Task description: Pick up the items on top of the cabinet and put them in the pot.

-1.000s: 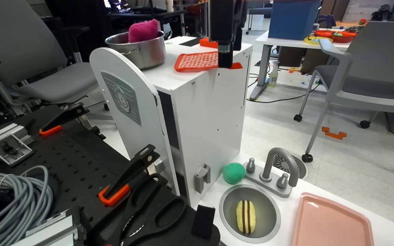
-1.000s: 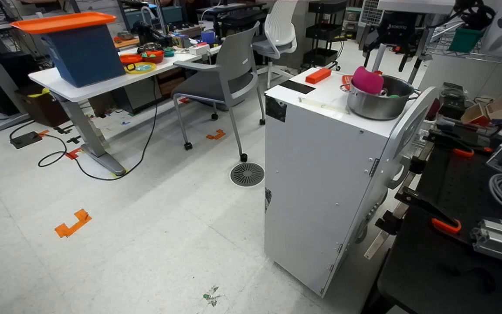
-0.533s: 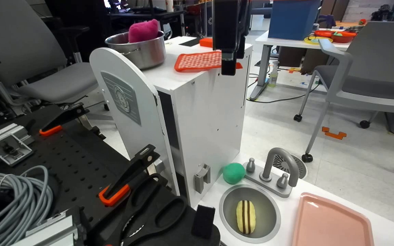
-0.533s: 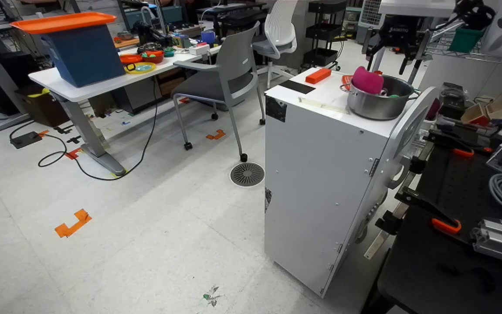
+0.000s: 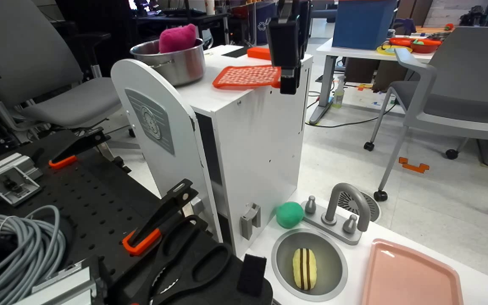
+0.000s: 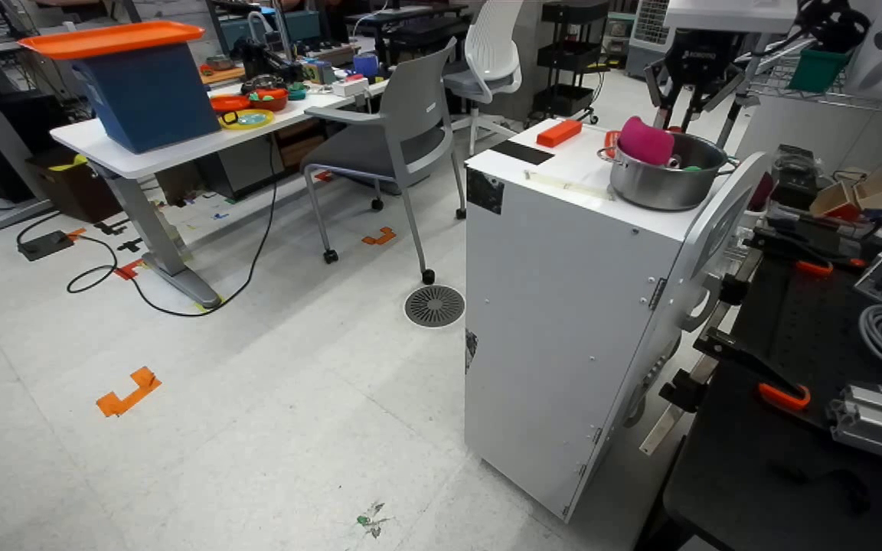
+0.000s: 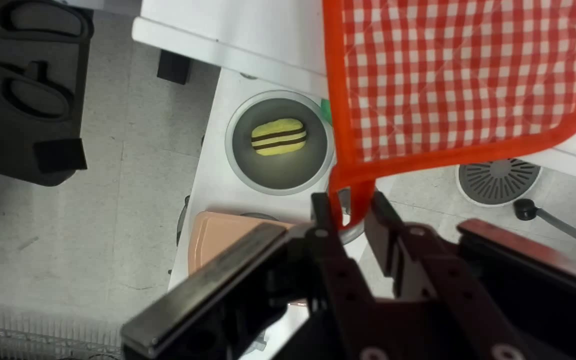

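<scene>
A red checked potholder (image 7: 458, 80) with an orange border lies over the edge of the white cabinet's top (image 5: 210, 96). Its hanging loop is between my gripper's (image 7: 351, 207) fingertips, both of which touch it. In an exterior view the gripper (image 5: 293, 80) reaches down at the cabinet's edge, by the potholder's (image 5: 246, 77) corner. Behind it on the cabinet lies an orange block (image 6: 560, 133). The steel pot (image 6: 659, 187) stands near the rounded door panel. A pink plush item (image 6: 645, 142) and something green (image 6: 690, 167) are in it; the pot hides most of the potholder there.
Below the cabinet's edge are a grey sink (image 5: 274, 258) holding a yellow striped item (image 5: 304, 269), a faucet (image 5: 345, 203), a green ball (image 5: 289, 214) and a pink tray (image 5: 413, 275). A black pegboard table (image 5: 79, 203) with clamps and scissors stands beside the cabinet.
My gripper has come down to the potholder's loop, and its fingers have drawn together around it. The potholder has shifted slightly on the cabinet. The pot and orange block have stayed put.
</scene>
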Controlling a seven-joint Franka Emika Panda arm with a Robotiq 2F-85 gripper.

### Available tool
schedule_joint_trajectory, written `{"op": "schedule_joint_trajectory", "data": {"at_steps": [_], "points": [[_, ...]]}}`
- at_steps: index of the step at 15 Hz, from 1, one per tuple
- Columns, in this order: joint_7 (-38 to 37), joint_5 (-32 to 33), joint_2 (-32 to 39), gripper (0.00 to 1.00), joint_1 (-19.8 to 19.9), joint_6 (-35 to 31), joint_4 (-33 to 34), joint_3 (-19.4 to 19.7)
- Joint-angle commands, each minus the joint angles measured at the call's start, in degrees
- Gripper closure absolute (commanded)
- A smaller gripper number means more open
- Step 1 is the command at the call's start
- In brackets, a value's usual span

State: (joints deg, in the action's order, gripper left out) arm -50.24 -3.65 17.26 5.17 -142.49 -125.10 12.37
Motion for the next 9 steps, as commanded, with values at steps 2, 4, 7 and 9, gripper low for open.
{"op": "schedule_joint_trajectory", "data": {"at_steps": [2,4,7,9], "points": [[2.0,-0.6,-0.5,1.00,0.5,5.2,1.9,-0.2],[3.1,-0.5,-0.8,1.00,0.5,7.1,2.2,-0.3],[4.5,-0.5,-1.0,1.00,0.6,9.0,2.8,-0.3],[5.3,-0.6,-1.3,1.00,0.6,9.4,2.9,-0.3]]}}
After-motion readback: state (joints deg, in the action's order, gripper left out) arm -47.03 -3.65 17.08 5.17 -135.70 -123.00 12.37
